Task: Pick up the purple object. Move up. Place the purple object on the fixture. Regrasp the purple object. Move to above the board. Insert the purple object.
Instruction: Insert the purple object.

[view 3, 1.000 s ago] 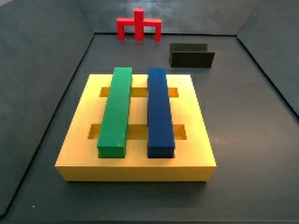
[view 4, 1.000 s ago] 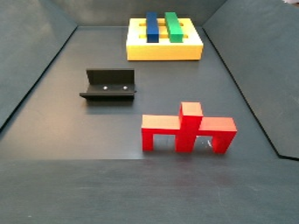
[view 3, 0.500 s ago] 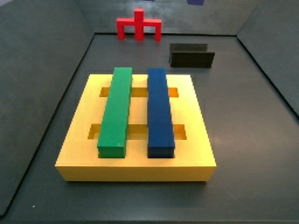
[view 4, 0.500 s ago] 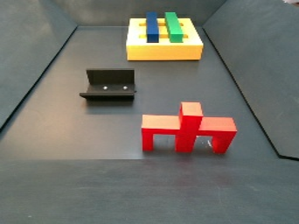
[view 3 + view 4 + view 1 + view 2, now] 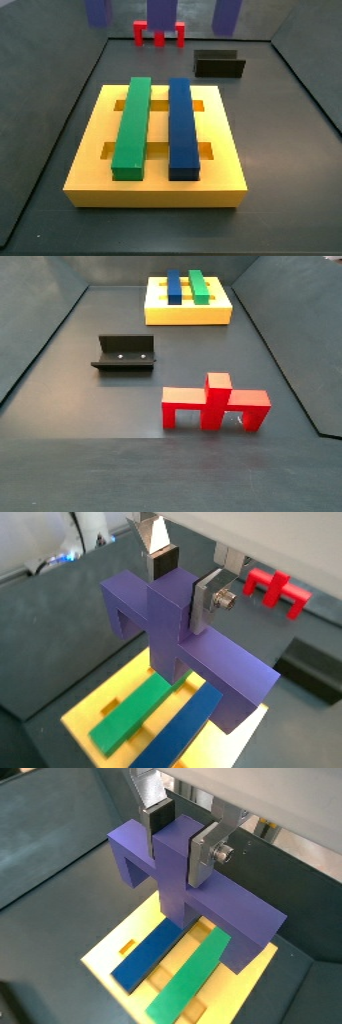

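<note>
End effector (image 5: pixel 185 582): closed on the central post of the purple object (image 5: pixel 181 637), silver fingers (image 5: pixel 205 853) clamped either side, presumably so the legs hung free for insertion. Purple object: held high in the air, over the board (image 5: pixel 114 948) in both wrist views; only its lower ends (image 5: pixel 162 12) showed in a side view. Board: yellow, carrying green bar (image 5: pixel 131 127) and blue bar (image 5: pixel 182 128). Fixture (image 5: pixel 219 65): empty, beyond the board. Red piece (image 5: pixel 214 405): on the floor, apart.
</note>
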